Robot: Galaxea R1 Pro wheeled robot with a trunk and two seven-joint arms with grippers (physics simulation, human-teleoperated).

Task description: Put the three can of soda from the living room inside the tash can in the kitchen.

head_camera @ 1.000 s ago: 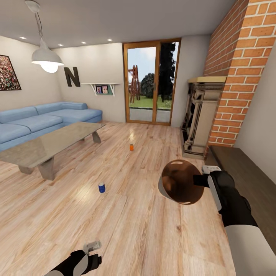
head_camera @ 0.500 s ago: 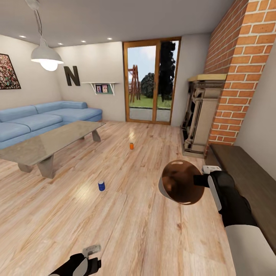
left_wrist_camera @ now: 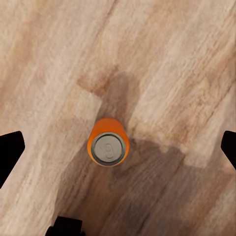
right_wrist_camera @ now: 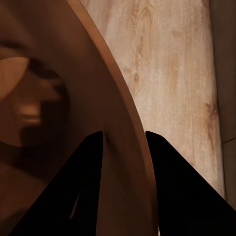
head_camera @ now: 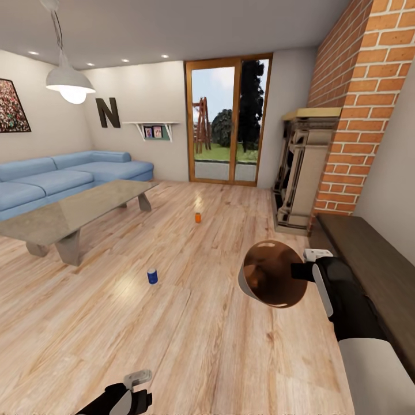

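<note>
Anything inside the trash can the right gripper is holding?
The trash can tilts its mouth toward the head camera: only glossy brown wall shows inside, no can. The right gripper grips its rim. The right wrist view shows more bare brown interior; the lowest part is hidden.

Warm plank floor (head_camera: 219,346); blue sofa (head_camera: 69,178), glass-topped low table (head_camera: 75,210), brick fireplace (head_camera: 357,115), wood-framed glass doors (head_camera: 227,124), lit pendant lamp (head_camera: 69,83).

Right gripper (head_camera: 300,271), mid-right of the head view, pinches a rim; left gripper (head_camera: 138,389), bottom edge, jaws spread wide.
</note>
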